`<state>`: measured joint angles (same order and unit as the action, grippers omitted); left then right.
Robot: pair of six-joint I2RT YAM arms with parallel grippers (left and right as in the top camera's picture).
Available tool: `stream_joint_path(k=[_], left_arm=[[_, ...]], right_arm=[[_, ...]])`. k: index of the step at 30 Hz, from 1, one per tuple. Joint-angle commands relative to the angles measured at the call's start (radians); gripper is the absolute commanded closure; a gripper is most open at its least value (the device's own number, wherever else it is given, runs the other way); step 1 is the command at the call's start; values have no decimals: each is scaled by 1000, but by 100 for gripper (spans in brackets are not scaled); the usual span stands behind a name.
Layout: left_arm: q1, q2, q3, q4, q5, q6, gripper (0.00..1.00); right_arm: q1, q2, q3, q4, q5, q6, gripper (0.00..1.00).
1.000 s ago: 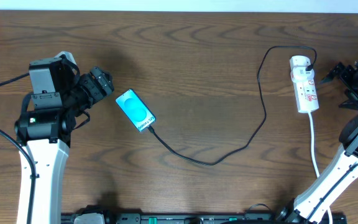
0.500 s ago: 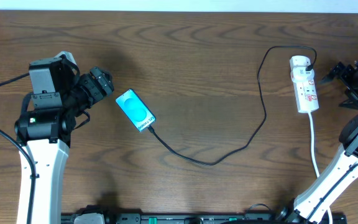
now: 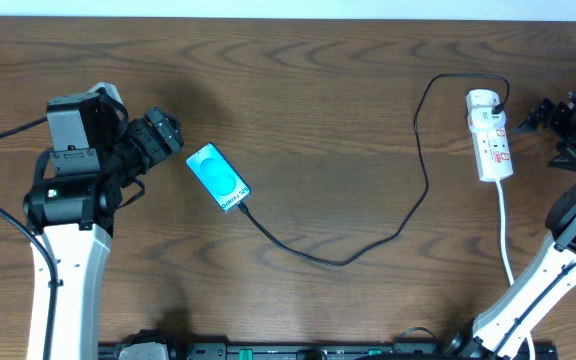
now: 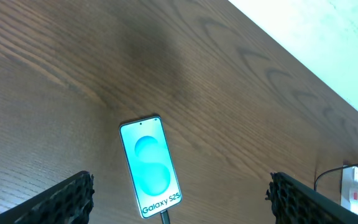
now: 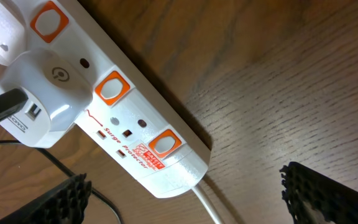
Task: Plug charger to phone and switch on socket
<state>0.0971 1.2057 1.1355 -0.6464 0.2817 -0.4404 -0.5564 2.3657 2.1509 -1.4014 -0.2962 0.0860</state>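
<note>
Now, phone [image 3: 218, 178]: flat on the worktop [image 3: 308, 110], at 9 o'clock from its middle. The cyan screen faces up, with the white "Galaxy S25" band at the 5 o'clock end.
Charger [image 3: 425, 180]: the small tip meets the middle of the phone's band end, touching it. The thin black cable runs off toward 4 o'clock and curves up past the worktop's middle. It then bends round toward 1 o'clock and ends in a black plug seated in a white adapter [image 5: 48, 102].
Adapter: sits on the 12 o'clock end of the socket.
Socket [image 3: 493, 140]: white strip at 2 o'clock on the worktop, lying along the 12-to-6 line. The right wrist view shows three orange-framed switches [image 5: 112, 89] and the print "Surge Protector". Whether any switch is on cannot be told.
Cord [image 3: 505, 230]: thick and white, leaving the socket's 6 o'clock end and running on toward 6 o'clock.
Left gripper [image 4: 179, 186]: jaws apart, holding nothing. It is at 10 o'clock of the phone and apart from it.
Right gripper [image 5: 182, 177]: jaws wide apart, holding nothing. It is at 3 o'clock of the socket, near it but not touching.
</note>
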Motion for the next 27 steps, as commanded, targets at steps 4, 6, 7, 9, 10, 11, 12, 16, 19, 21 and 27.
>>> stream_joint_path(k=[4,6,7,9,10,11,12,16,19,21,27], left_arm=[[3,3,0,3,-13,9,9],[3,3,0,3,-14,9,9],[3,3,0,3,-13,9,9],[3,3,0,3,-14,9,9],[3,3,0,3,-14,9,9],[3,3,0,3,-14,9,9],[3,3,0,3,-14,9,9],[3,3,0,2,-13,9,9],[3,3,0,0,-14,9,9],[3,3,0,0,-14,10,9],[3,3,0,0,-14,10,9]], right_arm=[[23,4,1,11,-10,-37,4],[29,4,1,28,-14,-40,4],[31,4,1,38,-24,-43,4],[34,4,1,46,-73,-45,4],[35,4,1,49,-116,-60,3],[35,4,1,52,-163,-71,3],[35,4,1,58,-219,-91,2],[35,4,1,77,-323,-104,2],[35,4,1,78,-365,-121,1],[34,4,1,77,-362,-121,1],[33,4,1,77,-357,-129,1]])
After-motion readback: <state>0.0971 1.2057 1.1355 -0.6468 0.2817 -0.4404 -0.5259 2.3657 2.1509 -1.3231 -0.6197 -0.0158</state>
